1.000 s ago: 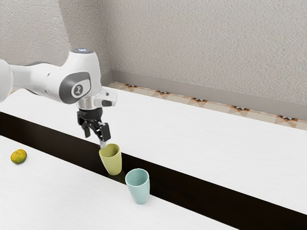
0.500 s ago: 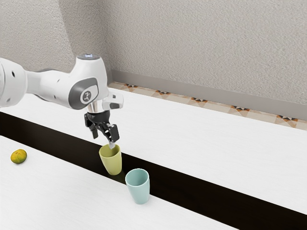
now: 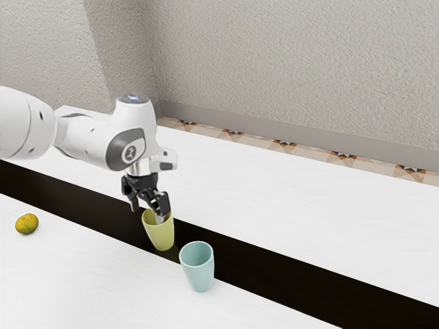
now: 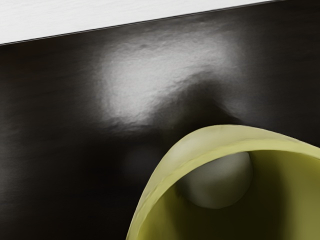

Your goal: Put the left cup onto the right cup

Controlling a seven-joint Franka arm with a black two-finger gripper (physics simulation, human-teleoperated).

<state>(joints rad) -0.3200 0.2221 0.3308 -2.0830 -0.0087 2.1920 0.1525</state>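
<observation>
Two cups stand close: gripper [image 3: 156,208], jaws wide apart at yellow cup [image 3: 159,234] rim, should seat the wall squarely before closing, clear of teal cup [image 3: 197,266].

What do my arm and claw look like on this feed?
The arm is glossy white, built of thick rounded links. Its last joint carries a round grey cap with a small white mark, and a pale blue spot sits on top. Below it come a short metal collar, a small white block at the side, then the black claw.
</observation>
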